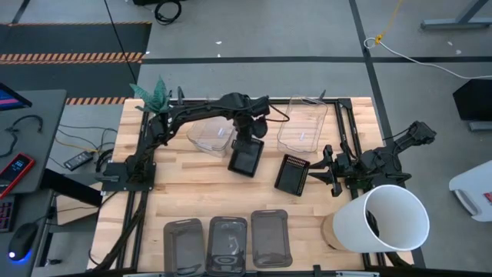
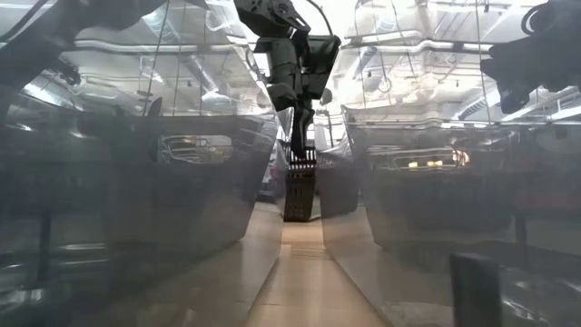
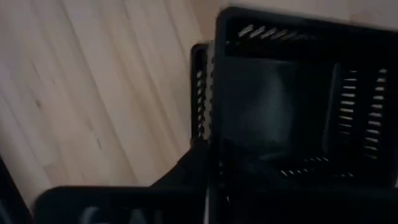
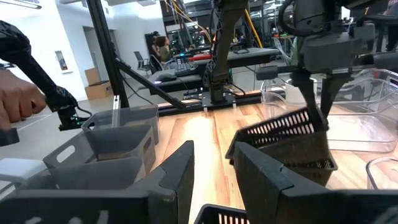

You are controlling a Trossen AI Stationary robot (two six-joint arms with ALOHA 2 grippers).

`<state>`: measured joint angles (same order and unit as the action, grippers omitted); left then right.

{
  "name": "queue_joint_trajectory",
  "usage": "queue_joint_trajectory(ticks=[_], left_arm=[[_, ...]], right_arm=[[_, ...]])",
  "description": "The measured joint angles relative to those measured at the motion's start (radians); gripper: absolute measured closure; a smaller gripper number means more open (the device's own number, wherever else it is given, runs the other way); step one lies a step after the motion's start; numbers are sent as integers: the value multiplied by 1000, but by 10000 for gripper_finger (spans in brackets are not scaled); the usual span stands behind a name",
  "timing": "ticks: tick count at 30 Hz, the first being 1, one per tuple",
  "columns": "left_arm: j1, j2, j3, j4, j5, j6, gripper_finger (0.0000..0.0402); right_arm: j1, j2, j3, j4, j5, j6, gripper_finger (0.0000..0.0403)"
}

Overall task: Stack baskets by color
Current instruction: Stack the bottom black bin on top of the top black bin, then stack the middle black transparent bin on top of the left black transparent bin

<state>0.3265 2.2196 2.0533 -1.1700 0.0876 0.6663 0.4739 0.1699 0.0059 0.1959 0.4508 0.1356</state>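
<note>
My left gripper [image 1: 247,140] points down over the table's middle, shut on a small black slotted basket [image 1: 247,159], which also shows in the right wrist view [image 4: 289,146]. A second black rim [image 3: 198,81] shows right beside that basket. Another black basket [image 1: 293,175] lies flat on the table to its right. My right gripper [image 4: 214,180] waits open and level at the right edge [image 1: 324,165], nothing between its fingers. Two clear baskets [image 1: 211,135] [image 1: 302,123] stand at the far side. Three smoky grey baskets [image 1: 228,245] sit side by side along the near edge. My left gripper holds the black basket by the top edge of one slotted wall [image 4: 314,121], one finger outside [image 3: 183,174] and the other inside. The fingers come from above, pointing down. The basket tilts, held edge up and lower end down; what that end rests on is hidden.
A big white bucket [image 1: 388,219] stands upright at the near right corner. A small pot with a green plant [image 1: 157,96] stands at the far left corner. A person's hand [image 4: 15,102] shows beyond the table. Bare wood lies between the black and grey baskets.
</note>
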Motion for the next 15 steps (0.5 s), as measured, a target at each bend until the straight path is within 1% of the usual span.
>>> queue_joint_trajectory(ticks=[6, 9, 12, 15], left_arm=[[1, 0, 0, 2, 7, -6, 253], [1, 0, 0, 11, 7, -27, 219], [-3, -8, 2, 7, 31, -47, 203], [-25, -43, 2, 7, 55, -60, 206]], right_arm=[[0, 0, 0, 2, 0, 0, 283], [0, 0, 0, 2, 0, 0, 283], [0, 0, 0, 2, 0, 0, 283], [0, 0, 0, 2, 0, 0, 283]])
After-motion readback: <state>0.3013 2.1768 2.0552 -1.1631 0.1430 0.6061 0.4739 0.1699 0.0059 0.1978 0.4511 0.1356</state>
